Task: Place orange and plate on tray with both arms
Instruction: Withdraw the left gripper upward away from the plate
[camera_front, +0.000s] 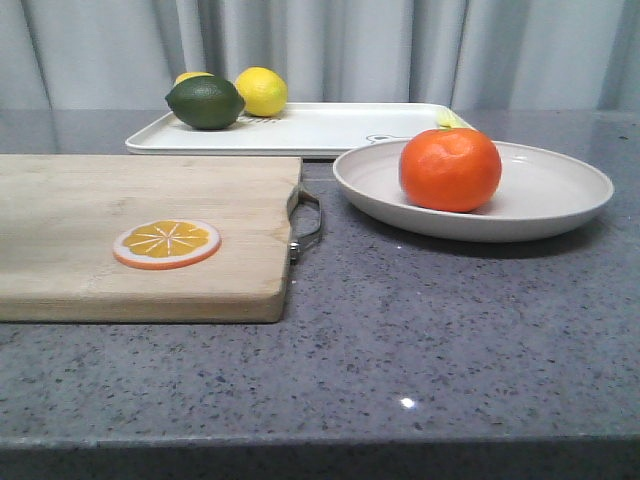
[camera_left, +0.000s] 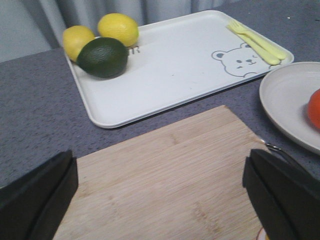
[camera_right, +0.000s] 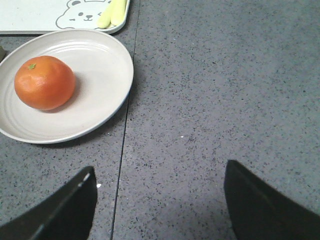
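Orange (camera_front: 450, 168) sits in plate (camera_front: 474, 190), right side of grey tabletop (camera_front: 430, 340). Tray (camera_front: 300, 128) just behind, at far edge; holds lime (camera_front: 205, 102), two lemons (camera_front: 261, 91). Left tool (camera_left: 160, 200) spread wide over cutting board (camera_front: 140, 235), empty. Right tool (camera_right: 160, 205) wide, empty, over bare tabletop near the plate.
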